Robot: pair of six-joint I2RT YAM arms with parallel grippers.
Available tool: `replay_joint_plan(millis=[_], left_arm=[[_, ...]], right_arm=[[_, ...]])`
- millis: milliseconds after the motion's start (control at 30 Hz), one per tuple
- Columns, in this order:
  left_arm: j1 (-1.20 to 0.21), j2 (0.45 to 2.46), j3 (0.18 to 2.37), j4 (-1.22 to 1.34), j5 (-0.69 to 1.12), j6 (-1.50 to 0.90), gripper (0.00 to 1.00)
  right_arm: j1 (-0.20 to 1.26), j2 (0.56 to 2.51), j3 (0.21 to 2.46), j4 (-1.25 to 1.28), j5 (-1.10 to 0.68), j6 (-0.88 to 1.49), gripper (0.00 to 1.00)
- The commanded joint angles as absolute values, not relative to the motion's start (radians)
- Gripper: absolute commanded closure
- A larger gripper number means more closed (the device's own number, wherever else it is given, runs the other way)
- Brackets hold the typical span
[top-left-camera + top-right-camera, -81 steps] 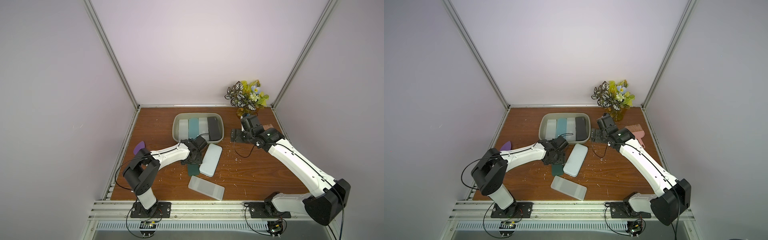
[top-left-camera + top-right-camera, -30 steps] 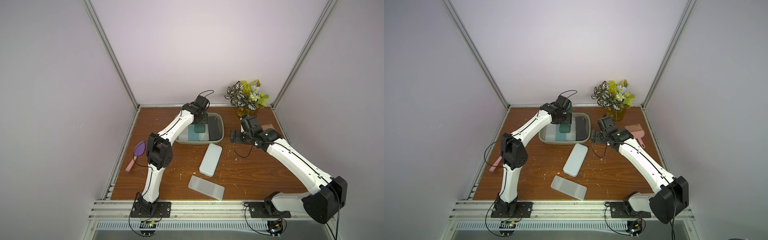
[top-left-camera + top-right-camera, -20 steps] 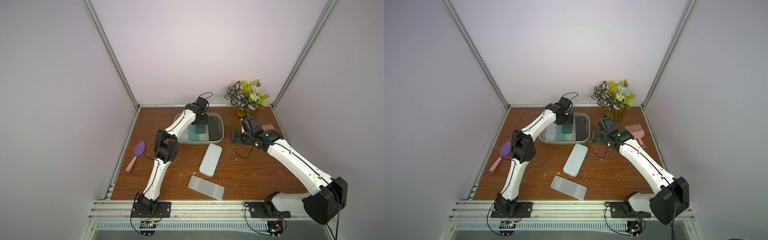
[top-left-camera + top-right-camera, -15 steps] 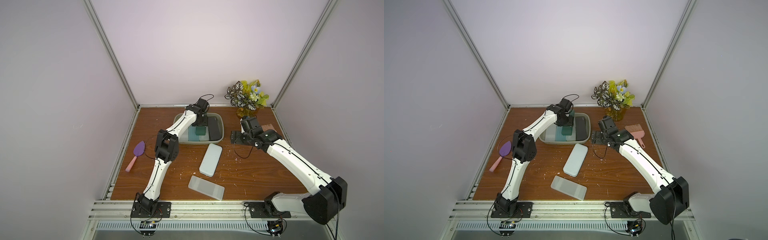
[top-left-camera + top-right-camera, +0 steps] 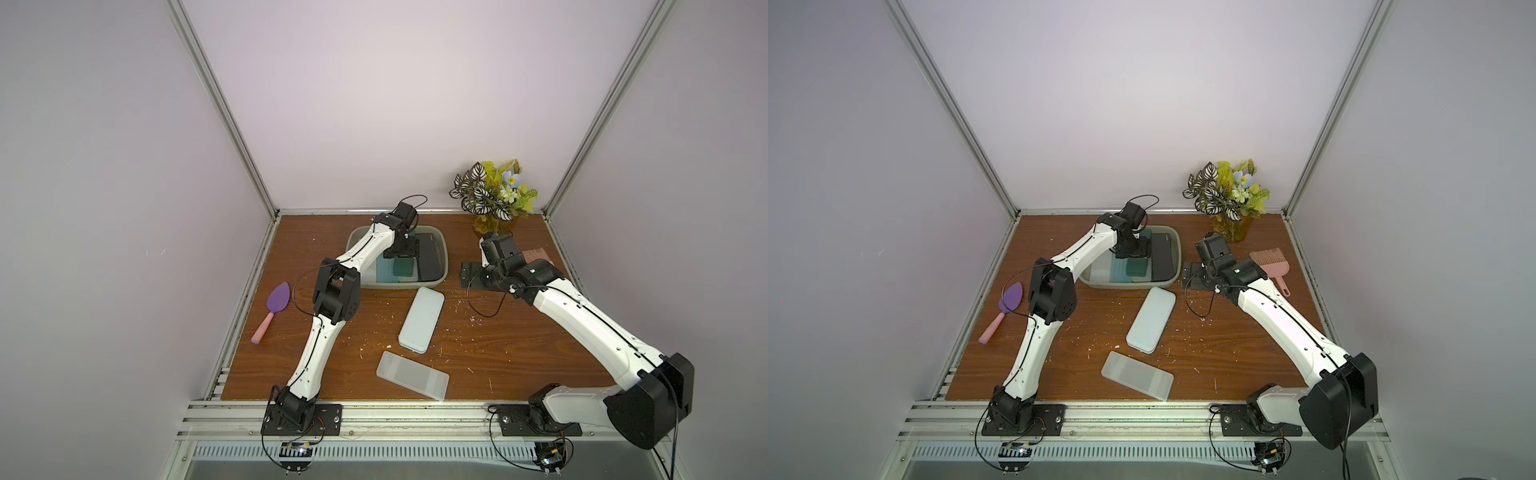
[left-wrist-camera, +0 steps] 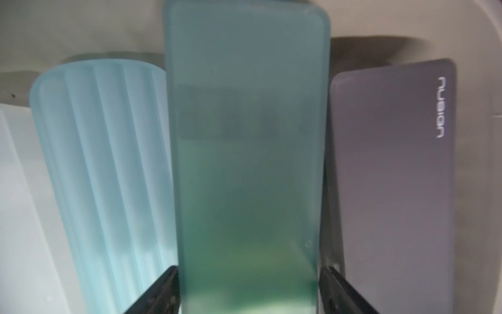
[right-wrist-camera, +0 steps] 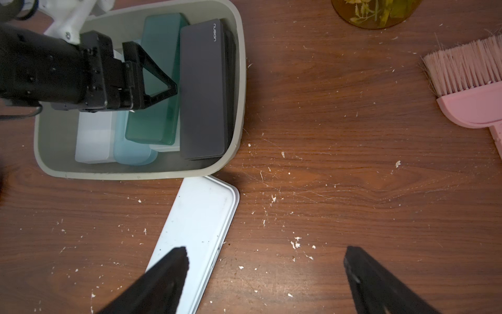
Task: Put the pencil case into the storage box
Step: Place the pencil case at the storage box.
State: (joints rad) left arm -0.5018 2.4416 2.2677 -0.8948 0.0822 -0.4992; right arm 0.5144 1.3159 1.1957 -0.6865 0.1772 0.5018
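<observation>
Could drag green case point(image 7: 152, 122) from storage box point(image 7: 241, 81).
Flanked by left jaws, grip unclear; right jaws open, empty.

In both top views, mid-frame, the white left arm point(image 5: 365, 249) point(image 5: 1088, 245) hides the left part of the greyish-beige plastic storage box point(image 5: 390, 285) point(image 5: 1125, 284). The left wrist view blurs the dark green translucent pencil case point(image 6: 244, 163), which its edge cuts off. It is unclear whether the left gripper point(image 6: 248, 269) touches it.

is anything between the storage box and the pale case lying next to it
Nothing on the table: the pale case ends right by the near wall of the storage box. Inside, though, the left gripper straddles the green case, which lies on top of other cases.
</observation>
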Motion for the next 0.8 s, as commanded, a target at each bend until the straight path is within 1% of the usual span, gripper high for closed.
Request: replay_joint_plan(millis=[0,133,400,600,767], left_arm=[[-0.503,2.415,2.293,-0.907,0.098,-0.502,0.21],[-0.499,2.410,2.305,-0.905,0.105,-0.500,0.23],[-0.498,2.460,2.329,-0.904,0.180,-0.512,0.23],[-0.507,2.401,2.303,-0.905,0.155,-0.496,0.20],[-0.502,2.242,2.173,-0.905,0.053,-0.503,0.11]], right_arm=[[0.509,1.310,1.210,-0.675,0.181,0.494,0.03],[0.509,1.310,1.216,-0.679,0.183,0.493,0.03],[0.507,1.303,1.220,-0.689,0.188,0.491,0.03],[0.506,1.288,1.218,-0.698,0.189,0.496,0.03],[0.507,1.260,1.207,-0.701,0.158,0.494,0.04]])
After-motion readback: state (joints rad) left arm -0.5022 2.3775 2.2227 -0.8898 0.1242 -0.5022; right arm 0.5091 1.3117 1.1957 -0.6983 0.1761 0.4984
